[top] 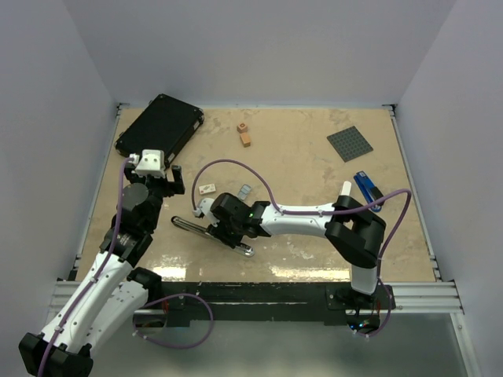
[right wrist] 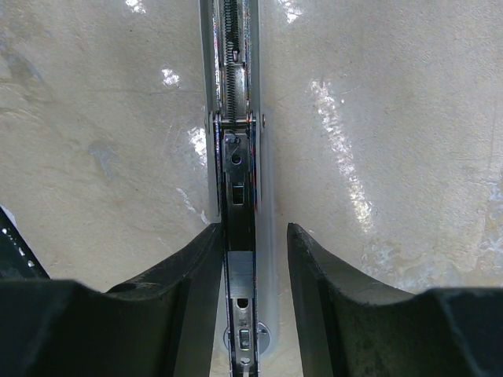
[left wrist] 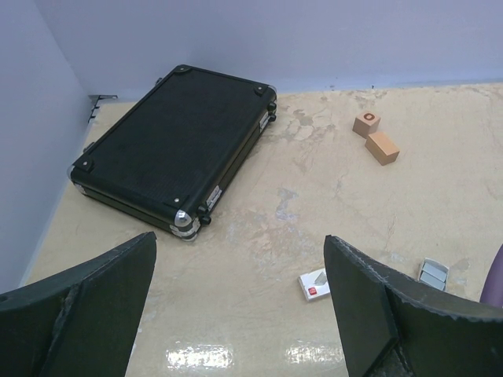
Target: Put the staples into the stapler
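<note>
From above, the stapler (top: pixel 189 226) lies opened flat at lower centre, the right gripper (top: pixel 222 230) over it, and the staples (top: pixel 245 191) sit just above. I'd pin it square, channel up. Right wrist: fingers (right wrist: pixel 185 283) straddle the stapler, part open, not clamped. Left wrist: left gripper (left wrist: pixel 240 259) spread wide, empty, over the glossy beige table (left wrist: pixel 330 196), pale walls (left wrist: pixel 236 31) behind.
</note>
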